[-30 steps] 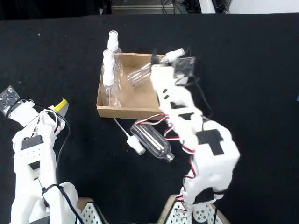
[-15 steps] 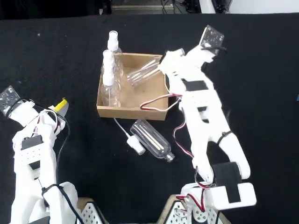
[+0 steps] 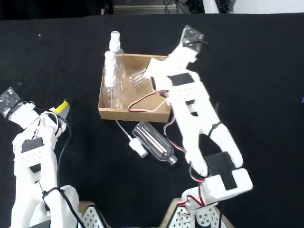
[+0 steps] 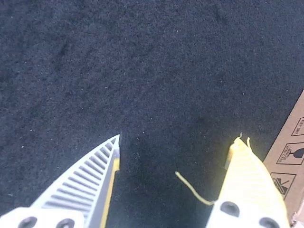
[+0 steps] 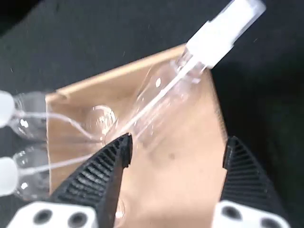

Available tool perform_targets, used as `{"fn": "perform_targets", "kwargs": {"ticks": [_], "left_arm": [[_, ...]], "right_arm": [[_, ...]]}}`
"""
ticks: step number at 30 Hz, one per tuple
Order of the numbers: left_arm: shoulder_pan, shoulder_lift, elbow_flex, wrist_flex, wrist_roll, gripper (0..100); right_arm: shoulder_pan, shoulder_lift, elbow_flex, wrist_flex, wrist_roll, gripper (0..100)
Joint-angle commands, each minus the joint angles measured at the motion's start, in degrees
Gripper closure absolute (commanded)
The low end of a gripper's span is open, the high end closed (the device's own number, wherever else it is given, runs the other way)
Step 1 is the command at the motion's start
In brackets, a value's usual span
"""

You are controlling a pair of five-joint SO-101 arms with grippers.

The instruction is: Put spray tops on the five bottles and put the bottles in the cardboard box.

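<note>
The right arm's black-fingered gripper (image 5: 179,142) hung over the shallow brown cardboard box (image 3: 130,114), jaws spread wide and holding nothing. Beneath it a clear plastic bottle with a white spray top (image 5: 161,102) lay slanted inside, its top propped over the rim (probably too long to lie flat). Three more capped clear bottles (image 3: 111,90) stood upright along the box's left wall, sparing floor space. In front of the box an uncapped clear bottle (image 3: 154,141) lay on the black cloth (image 3: 247,57), a loose white spray top (image 3: 138,147) just beside it, presumably the next pair to join. The left arm's yellow-tipped gripper (image 4: 178,140) sat open and empty near the box, out of the way.
</note>
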Motion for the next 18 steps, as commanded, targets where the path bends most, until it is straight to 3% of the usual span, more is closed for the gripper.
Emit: {"fn": "perform_targets", "kwargs": {"ticks": [1, 7, 18], "left_arm": [[-0.40, -0.62, -0.48, -1.14, 0.35, 66], [-0.40, -0.62, -0.48, -1.14, 0.35, 66], [-0.40, -0.62, -0.48, -1.14, 0.35, 66]], "right_arm": [[-1.93, -0.04, -3.38, -2.02, -0.44, 71.6], [-2.02, 3.65, -3.12, -8.09, -0.44, 71.6], [-0.70, 4.70, -1.80, -8.44, -0.44, 71.6]]}}
